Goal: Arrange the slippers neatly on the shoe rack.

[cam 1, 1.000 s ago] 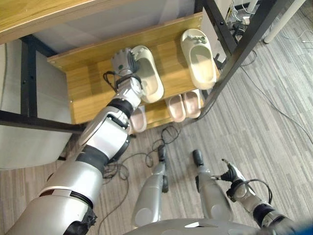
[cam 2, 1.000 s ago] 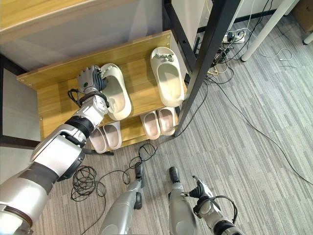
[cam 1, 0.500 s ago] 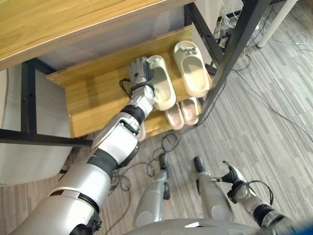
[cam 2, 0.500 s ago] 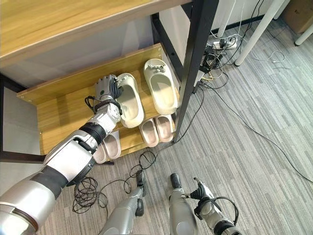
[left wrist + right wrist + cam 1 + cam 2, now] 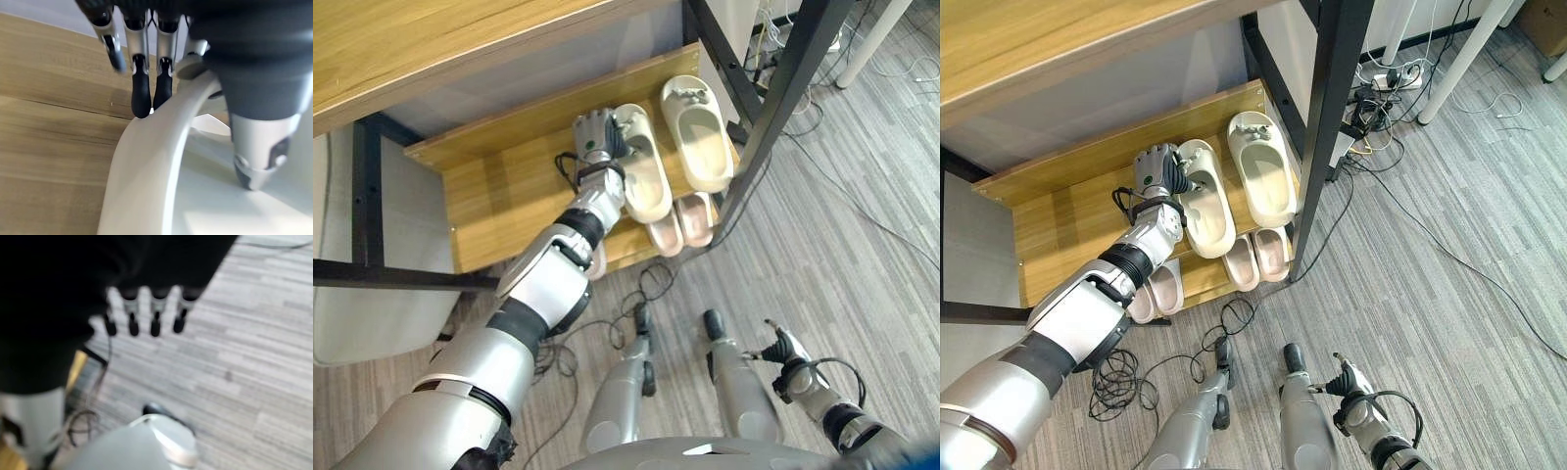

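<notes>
Slippers, cream, one pair, on the upper wooden shelf (image 5: 1058, 211) of the shoe rack. Near slipper (image 5: 1205, 196) is being released by the left hand (image 5: 1157, 168): fingers are opening at the outer rim, with the thumb still over the footbed, as the left wrist view shows. Far slipper (image 5: 1261, 166) lies free just beside it, toe pointing to the rack's back, close to the black upright post (image 5: 1327, 117). The two stand roughly parallel, with a narrow gap between them; the just-released one sits a little skewed.

Progress, judged: pairing nearly complete; what remains is to square the held slipper against its mate and let go.

Lower shelf: two pairs of pink slippers (image 5: 1255, 257), already side by side, partly hidden under the upper board.

Right hand (image 5: 142, 313): idle, low over the floor, fingers straight and holding nothing.

Surface: light wood-grain shelves in a black metal frame, with a wooden tabletop (image 5: 431, 49) above.

Room: grey plank floor (image 5: 1449, 245), loose cables and a power strip (image 5: 1376, 83) behind the rack, white furniture leg (image 5: 1449, 59) beyond.
</notes>
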You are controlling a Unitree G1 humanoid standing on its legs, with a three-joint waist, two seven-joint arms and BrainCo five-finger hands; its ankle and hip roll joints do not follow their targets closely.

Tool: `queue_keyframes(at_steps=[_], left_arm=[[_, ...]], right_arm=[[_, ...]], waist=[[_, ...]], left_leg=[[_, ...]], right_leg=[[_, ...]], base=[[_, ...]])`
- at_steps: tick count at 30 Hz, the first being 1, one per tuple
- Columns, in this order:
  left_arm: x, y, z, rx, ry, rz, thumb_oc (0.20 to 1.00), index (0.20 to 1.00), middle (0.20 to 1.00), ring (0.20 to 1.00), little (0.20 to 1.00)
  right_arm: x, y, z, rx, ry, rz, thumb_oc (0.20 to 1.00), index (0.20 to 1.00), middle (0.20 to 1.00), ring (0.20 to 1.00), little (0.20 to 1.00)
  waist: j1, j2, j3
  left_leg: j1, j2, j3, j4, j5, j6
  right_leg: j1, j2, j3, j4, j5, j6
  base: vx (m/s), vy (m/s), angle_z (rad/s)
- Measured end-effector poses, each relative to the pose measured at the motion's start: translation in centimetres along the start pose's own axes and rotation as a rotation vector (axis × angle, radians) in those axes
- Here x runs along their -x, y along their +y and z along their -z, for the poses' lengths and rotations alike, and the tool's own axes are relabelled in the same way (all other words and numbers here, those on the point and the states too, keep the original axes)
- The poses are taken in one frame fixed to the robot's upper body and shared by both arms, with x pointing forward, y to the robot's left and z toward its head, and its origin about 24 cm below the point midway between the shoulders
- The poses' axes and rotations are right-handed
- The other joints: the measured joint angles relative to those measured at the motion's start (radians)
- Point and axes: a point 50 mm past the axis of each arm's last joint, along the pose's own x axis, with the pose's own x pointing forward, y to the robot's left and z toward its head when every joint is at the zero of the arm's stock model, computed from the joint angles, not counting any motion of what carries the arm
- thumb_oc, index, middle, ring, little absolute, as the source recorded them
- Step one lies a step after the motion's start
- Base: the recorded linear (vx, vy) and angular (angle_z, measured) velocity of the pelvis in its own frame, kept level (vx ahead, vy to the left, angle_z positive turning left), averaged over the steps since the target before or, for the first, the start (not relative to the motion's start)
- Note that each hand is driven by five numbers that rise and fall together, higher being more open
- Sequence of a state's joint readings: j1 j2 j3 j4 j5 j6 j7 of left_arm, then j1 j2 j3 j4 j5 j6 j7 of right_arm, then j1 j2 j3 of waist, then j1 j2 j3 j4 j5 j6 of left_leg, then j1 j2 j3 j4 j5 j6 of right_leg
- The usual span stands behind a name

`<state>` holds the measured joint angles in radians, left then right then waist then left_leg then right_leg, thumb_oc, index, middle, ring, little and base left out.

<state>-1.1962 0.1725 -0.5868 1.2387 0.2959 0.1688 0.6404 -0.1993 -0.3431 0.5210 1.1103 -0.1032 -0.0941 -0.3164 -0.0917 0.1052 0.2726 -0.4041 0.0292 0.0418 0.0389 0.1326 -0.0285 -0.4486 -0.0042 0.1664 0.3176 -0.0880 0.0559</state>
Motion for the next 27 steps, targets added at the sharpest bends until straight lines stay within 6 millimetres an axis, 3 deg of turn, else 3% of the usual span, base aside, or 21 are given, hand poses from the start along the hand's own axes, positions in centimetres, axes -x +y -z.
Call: queue_keyframes(at_steps=[10, 20, 27], left_arm=[[-0.1, 0.3, -0.9, 0.040, -0.048, -0.004, 1.000, 1.000, 1.000, 1.000, 1.000], [1.5, -1.5, -1.8, 0.198, -0.077, 0.080, 1.000, 1.000, 1.000, 1.000, 1.000], [2.5, -2.5, -2.5, 0.292, -0.087, 0.120, 1.000, 1.000, 1.000, 1.000, 1.000]], right_arm=[[-0.1, -0.8, 0.6, 0.014, 0.014, 0.016, 1.000, 1.000, 1.000, 1.000, 1.000], [-0.1, -1.5, 1.6, 0.010, 0.077, 0.037, 1.000, 1.000, 1.000, 1.000, 1.000], [0.1, -1.6, 2.6, 0.012, 0.129, 0.043, 1.000, 1.000, 1.000, 1.000, 1.000]], waist=[[0.003, 0.024, 0.012], [0.008, 0.068, 0.027], [0.036, 0.097, 0.023]], left_leg=[[0.002, -0.002, -0.001, 0.000, 0.003, -0.002], [0.044, -0.005, -0.005, -0.001, 0.009, -0.003], [0.046, -0.005, -0.019, 0.000, 0.007, 0.000]], right_leg=[[0.006, -0.004, -0.007, 0.002, -0.002, -0.001], [0.039, -0.006, -0.011, 0.021, -0.020, -0.002], [0.037, -0.004, -0.016, 0.038, -0.026, -0.010]], base=[[0.00, 0.001, 0.00], [0.00, 0.003, 0.01], [0.00, 0.008, 0.02]])
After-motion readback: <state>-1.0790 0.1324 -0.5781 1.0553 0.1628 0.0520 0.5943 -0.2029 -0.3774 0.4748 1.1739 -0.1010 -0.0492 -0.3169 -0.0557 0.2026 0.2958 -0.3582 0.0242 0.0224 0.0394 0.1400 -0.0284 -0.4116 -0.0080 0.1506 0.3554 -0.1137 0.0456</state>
